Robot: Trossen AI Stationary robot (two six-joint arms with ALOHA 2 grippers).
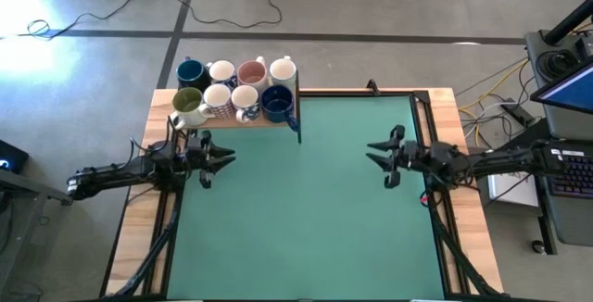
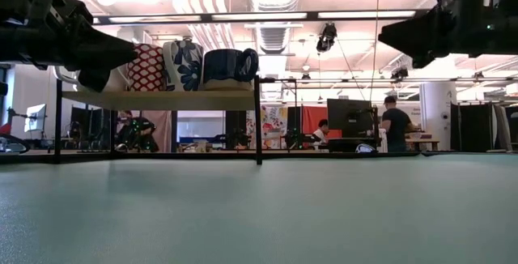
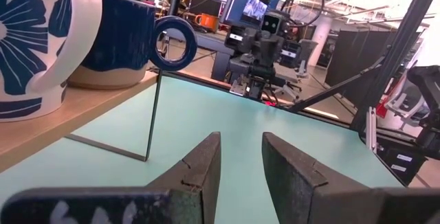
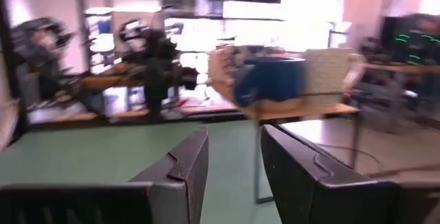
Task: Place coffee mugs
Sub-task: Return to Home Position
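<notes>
High view, coffee mugs (image 1: 246, 96) on shelf (image 1: 243, 124), left gripper (image 1: 226, 160), right gripper (image 1: 372, 152), jaws narrowly apart

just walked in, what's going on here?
Nothing is in hand. All eight mugs sit in two rows on the wooden shelf at the far left corner of the green mat. Both grippers hover open and empty over it: the left gripper just in front of the shelf, the right gripper opposite, near the right edge.

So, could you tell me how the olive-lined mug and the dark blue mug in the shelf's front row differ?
The olive-lined mug is green inside, the dark blue mug blue inside. The olive-lined mug ends the row's left, the dark blue mug its right. Both stand upright on the shelf.
</notes>
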